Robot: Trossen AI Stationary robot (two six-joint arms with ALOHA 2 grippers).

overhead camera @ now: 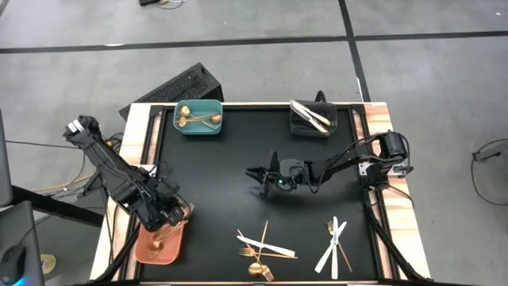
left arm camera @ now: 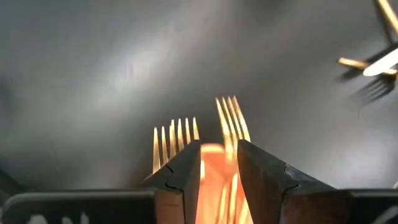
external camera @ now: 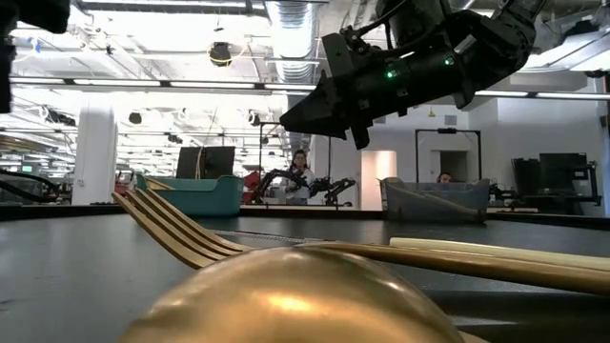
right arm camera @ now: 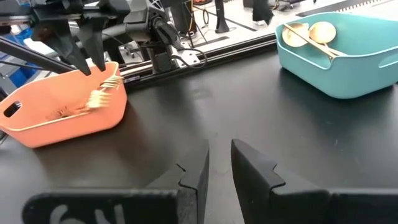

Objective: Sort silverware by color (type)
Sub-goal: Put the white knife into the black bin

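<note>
My left gripper (overhead camera: 163, 218) hovers open just above the salmon bin (overhead camera: 147, 250) at the table's near left. In its wrist view, the tines of two gold forks (left arm camera: 231, 118) show beyond the fingers. The right wrist view shows these forks (right arm camera: 102, 93) leaning on the bin's rim under the left gripper (right arm camera: 90, 65). My right gripper (overhead camera: 252, 173) hangs over the middle of the black mat, narrowly open and empty. Gold forks and sticks with a white knife (overhead camera: 262, 250) lie loose near the near edge. A second group of white knives and gold pieces (overhead camera: 335, 242) lies to their right.
A teal bin (overhead camera: 198, 131) at the far side holds gold spoons (overhead camera: 194, 117). A dark bin (overhead camera: 311, 129) to its right holds white knives (overhead camera: 311, 115). A dark perforated box (overhead camera: 171, 91) sits beyond the far left corner. Bare black mat lies between the bins and the loose pieces.
</note>
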